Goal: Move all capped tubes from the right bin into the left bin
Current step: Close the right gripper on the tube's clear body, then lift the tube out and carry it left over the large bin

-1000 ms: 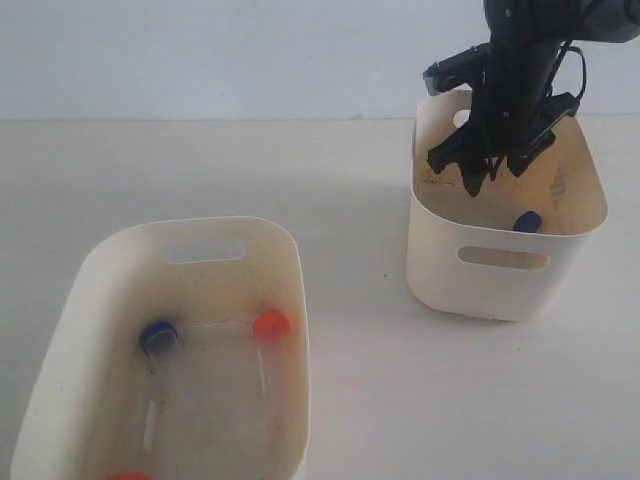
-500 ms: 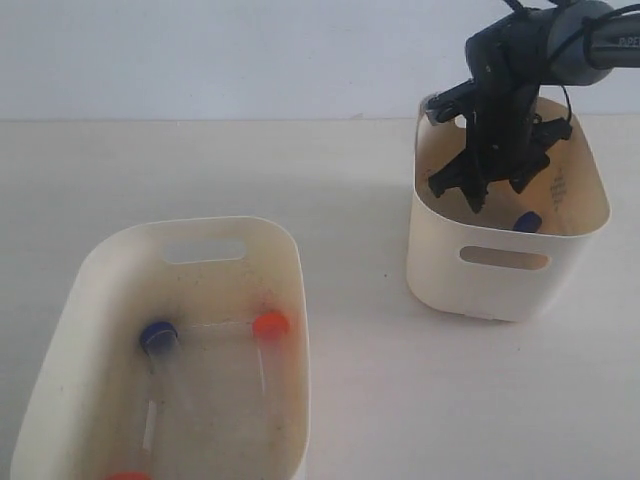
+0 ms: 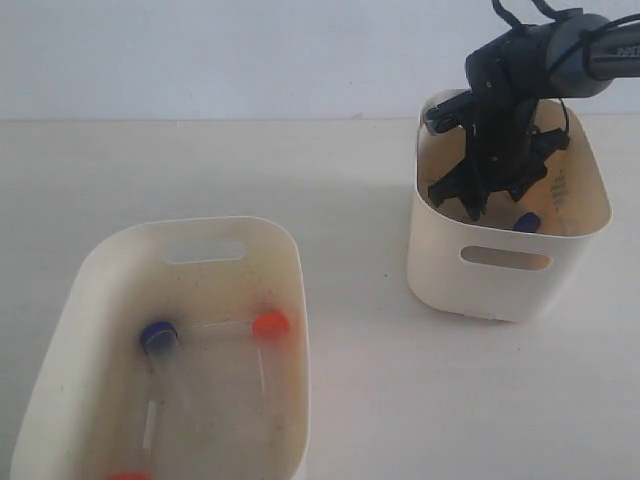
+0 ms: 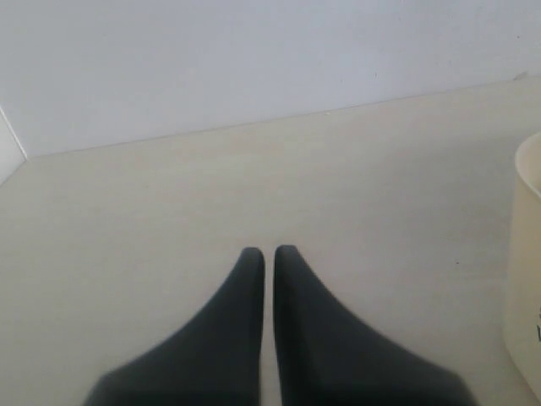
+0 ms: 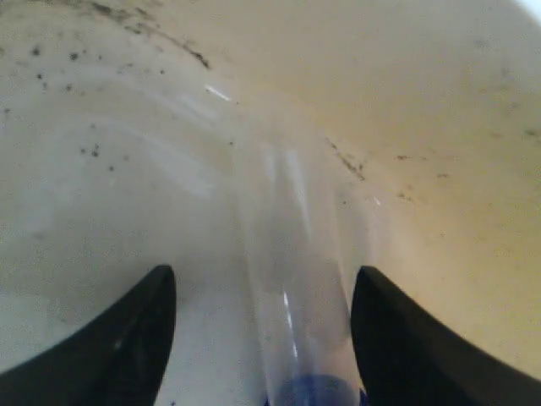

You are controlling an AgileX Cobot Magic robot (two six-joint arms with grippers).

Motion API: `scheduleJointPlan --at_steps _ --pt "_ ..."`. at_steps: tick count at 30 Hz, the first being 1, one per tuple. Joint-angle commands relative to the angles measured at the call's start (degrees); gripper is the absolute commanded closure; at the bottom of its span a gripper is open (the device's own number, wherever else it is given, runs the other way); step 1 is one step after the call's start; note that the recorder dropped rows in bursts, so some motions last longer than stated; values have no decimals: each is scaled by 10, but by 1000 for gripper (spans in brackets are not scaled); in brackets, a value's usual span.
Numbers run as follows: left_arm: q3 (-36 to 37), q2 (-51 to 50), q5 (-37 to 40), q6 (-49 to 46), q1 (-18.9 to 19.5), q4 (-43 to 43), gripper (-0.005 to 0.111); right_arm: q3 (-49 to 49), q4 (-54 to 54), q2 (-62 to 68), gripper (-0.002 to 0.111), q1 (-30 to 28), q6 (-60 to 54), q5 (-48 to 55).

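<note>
My right gripper (image 3: 495, 198) reaches down inside the right bin (image 3: 505, 275), a small cream tub at the right. Its dark fingers (image 5: 135, 330) stand open on either side of a clear capped tube (image 5: 296, 279) with a dark blue cap; the pads are apart from it. That blue cap (image 3: 527, 222) shows by the bin's near wall. The larger left bin (image 3: 100, 270) holds a blue-capped tube (image 3: 158, 337), an orange-capped tube (image 3: 270, 325) and another orange cap (image 3: 128, 476) at the picture's edge. My left gripper (image 4: 269, 254) hangs shut above bare table.
The beige table (image 3: 350, 180) runs between the two bins, with a pale wall (image 3: 250, 50) behind. A cream bin's rim (image 4: 528, 254) shows at the edge of the left wrist view.
My right gripper has sunk deeper into the right bin over the last second. The tubes in the left bin have not moved.
</note>
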State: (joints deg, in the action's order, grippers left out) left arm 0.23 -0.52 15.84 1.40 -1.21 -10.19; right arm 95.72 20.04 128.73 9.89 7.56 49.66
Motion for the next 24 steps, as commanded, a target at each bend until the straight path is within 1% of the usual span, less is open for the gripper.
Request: scheduleJointPlan --at_steps 1,7,8,9,11,14,19,24 --pt "-2 1 -9 7 1 1 102 -4 3 1 50 -2 5 -7" --pt "-2 1 -9 7 1 1 102 -4 3 26 51 -2 5 14" --pt "-2 1 -9 7 1 1 102 -4 4 29 52 -2 5 16" --pt "-2 1 -9 7 1 1 102 -4 4 31 57 -2 5 17" --pt "-2 1 -9 7 1 1 102 -4 4 33 72 -2 5 17" --pt "-2 1 -9 7 1 1 102 -4 4 32 107 -2 -5 32" --pt "-2 1 -9 7 1 1 102 10 6 17 108 -2 -9 86" --pt "-2 1 -9 7 1 1 102 10 -8 -52 108 -1 -4 92"
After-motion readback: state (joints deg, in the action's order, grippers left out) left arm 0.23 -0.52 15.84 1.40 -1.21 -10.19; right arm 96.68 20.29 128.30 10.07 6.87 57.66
